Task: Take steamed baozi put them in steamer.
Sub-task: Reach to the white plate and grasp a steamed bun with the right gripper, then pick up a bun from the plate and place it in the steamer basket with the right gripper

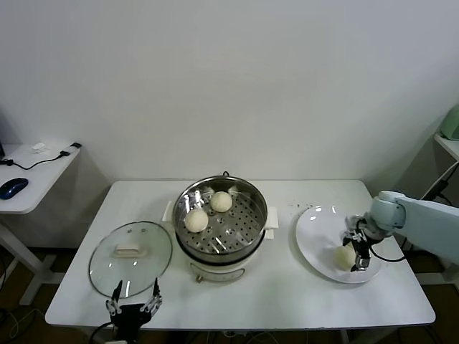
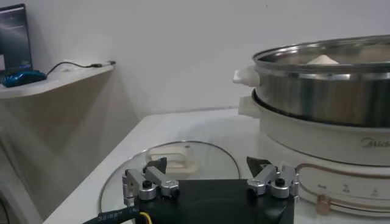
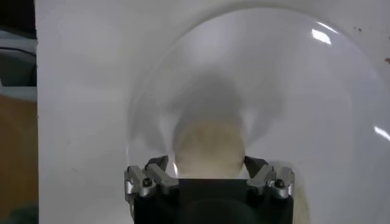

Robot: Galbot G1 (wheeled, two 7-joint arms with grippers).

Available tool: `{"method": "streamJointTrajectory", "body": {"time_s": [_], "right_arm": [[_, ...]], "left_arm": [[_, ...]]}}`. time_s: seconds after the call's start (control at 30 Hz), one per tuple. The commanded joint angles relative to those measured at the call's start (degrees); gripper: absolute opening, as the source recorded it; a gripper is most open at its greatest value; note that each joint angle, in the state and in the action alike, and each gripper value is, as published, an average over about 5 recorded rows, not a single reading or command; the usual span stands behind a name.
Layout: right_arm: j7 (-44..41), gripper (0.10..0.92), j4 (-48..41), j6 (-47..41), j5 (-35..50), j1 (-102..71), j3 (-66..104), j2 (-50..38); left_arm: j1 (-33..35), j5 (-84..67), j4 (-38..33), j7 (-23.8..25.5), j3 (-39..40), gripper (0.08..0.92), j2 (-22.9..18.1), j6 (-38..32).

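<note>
Right arm [image 1: 419,221]: pale grey-white shell, rounded joint | grippers: black bodies, silver screwed finger brackets | left gripper [image 2: 210,180]: yellow-black cable attached

2 baozi [image 1: 209,211] in steamer [image 1: 251,236], lid [image 1: 130,259] left.

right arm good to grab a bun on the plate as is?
Probably yes. The right gripper is already down over the flat white plate, its open fingers either side of the round cream-white steamed bun; a second bun sits on the plate right beside the right finger.
</note>
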Motion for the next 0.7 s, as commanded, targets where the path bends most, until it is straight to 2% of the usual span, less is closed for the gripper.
{"method": "streamJointTrajectory", "body": {"time_s": [0.03,0.2,0.4,0.7], "right_arm": [[-0.61,0.756,0.38,0.22,-0.16,-0.29,1.44,-0.75],[-1.58,0.676,3.36,0.89,1.50,7.24,-2.43,-1.83],[-4.51,0.670,6.26,5.38,4.53,24.62,-9.28,0.90],[-7.29,0.676,13.00,18.44,7.51,42.73,-8.87,20.41]], "left_arm": [[0.03,0.01,-0.07,-0.01,0.03,0.823,0.01,0.00],[0.31,0.22,-0.73,-0.06,0.18,0.823,-0.09,0.00],[0.72,0.56,-1.45,-0.06,0.61,0.823,-0.16,-0.14],[0.87,1.00,-1.88,-0.05,1.37,0.823,0.19,-0.39]]}}
